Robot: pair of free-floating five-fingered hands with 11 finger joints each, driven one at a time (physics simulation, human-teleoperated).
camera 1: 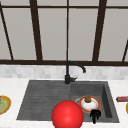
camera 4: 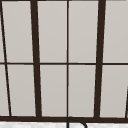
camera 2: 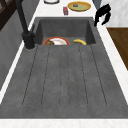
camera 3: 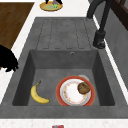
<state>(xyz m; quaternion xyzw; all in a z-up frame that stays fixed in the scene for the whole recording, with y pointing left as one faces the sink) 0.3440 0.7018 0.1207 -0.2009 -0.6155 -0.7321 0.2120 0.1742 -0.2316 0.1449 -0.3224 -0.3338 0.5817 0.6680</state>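
Observation:
My right hand (camera 1: pixel 95 115) hovers over the front rim of the sink basin (camera 1: pixel 106 100). In the left side view the right hand (camera 2: pixel 102 14) has its fingers hanging loosely bent, with a gap to the thumb and nothing in it. In the right side view the right hand (camera 3: pixel 8 60) is above the counter just outside the basin. Below it in the basin lies a yellow banana (camera 3: pixel 38 95). Next to the banana is a red-rimmed white plate (camera 3: pixel 71 95) with a brown lump (camera 3: pixel 83 87) on it. A black shape (camera 3: pixel 55 1) that looks like my left hand sits over a far yellow plate (camera 3: pixel 47 7).
A black faucet (camera 1: pixel 68 72) stands behind the sink, and a ribbed drainboard (camera 1: pixel 42 97) lies left of the basin. A big red ball (camera 1: pixel 67 115) fills the low foreground. A yellow plate (camera 1: pixel 6 106) is on the left counter. A red can (camera 1: pixel 122 99) is on the right.

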